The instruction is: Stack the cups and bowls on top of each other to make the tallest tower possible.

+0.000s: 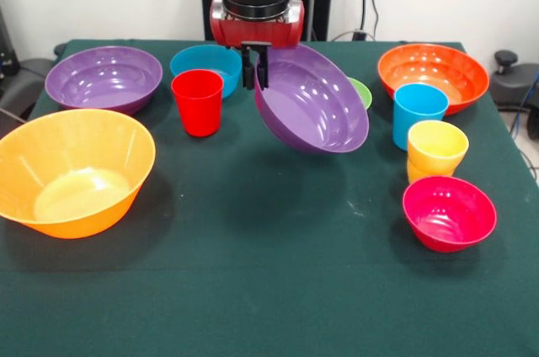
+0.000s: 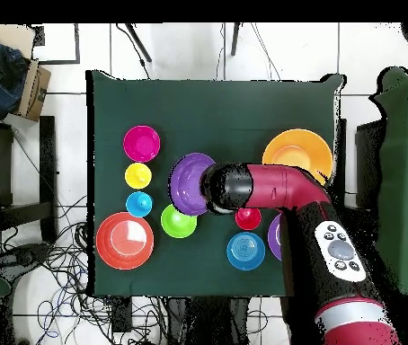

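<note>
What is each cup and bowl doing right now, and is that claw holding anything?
gripper: shut on the lifted purple bowl's rim
lifted purple bowl: tilted, off the table
other purple bowl: upright, empty
yellow-orange bowl: upright, empty
red cup: upright
yellow cup: upright
pink bowl: upright, empty

- The arm (image 2: 288, 193) reaches out from its base over the surface, its red link bending at a black elbow joint toward the middle.
- The wrist (image 1: 256, 3) points straight down, a black cylinder ending in a red collar.
- The gripper (image 1: 255, 66) hangs below the collar, well above the surface.
- Its two dark jaws stand close together, clamped on the rim of a purple bowl (image 1: 316, 104).
- The bowl hangs from the jaws tilted on its side, clear of the surface.
- From overhead the wrist hides the gripper.
</note>
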Robot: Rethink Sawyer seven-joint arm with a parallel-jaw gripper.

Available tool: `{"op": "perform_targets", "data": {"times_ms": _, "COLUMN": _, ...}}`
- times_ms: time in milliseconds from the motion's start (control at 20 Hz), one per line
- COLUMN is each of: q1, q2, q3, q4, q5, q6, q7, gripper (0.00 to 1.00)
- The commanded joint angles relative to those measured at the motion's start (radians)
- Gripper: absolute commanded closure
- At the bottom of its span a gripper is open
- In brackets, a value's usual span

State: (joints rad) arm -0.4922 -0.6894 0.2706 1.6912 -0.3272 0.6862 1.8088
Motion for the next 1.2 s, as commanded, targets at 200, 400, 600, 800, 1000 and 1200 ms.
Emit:
{"op": "perform_targets", "data": {"times_ms": 200, "q1": -0.012, "q2": -0.023, "q3": 0.028, "q4": 0.021, "q5": -0.036, "q6": 0.015, "q7": -0.037, "gripper": 1.00}}
{"op": "perform_targets", "data": {"times_ms": 400, "q1": -0.016, "q2": -0.030, "q3": 0.035, "q4": 0.020, "q5": -0.029, "q6": 0.029, "q7": -0.042, "gripper": 1.00}}
{"op": "perform_targets", "data": {"times_ms": 600, "q1": -0.014, "q2": -0.027, "q3": 0.039, "q4": -0.006, "q5": -0.022, "q6": 0.059, "q7": -0.048, "gripper": 1.00}}
{"op": "perform_targets", "data": {"times_ms": 800, "q1": -0.009, "q2": -0.022, "q3": 0.040, "q4": -0.036, "q5": -0.020, "q6": 0.087, "q7": -0.052, "gripper": 1.00}}
{"op": "perform_targets", "data": {"times_ms": 1000, "q1": -0.008, "q2": -0.024, "q3": 0.041, "q4": -0.048, "q5": -0.015, "q6": 0.106, "q7": -0.055, "gripper": 1.00}}
{"op": "perform_targets", "data": {"times_ms": 1200, "q1": -0.005, "q2": -0.017, "q3": 0.039, "q4": -0.067, "q5": -0.021, "q6": 0.112, "q7": -0.055, "gripper": 1.00}}
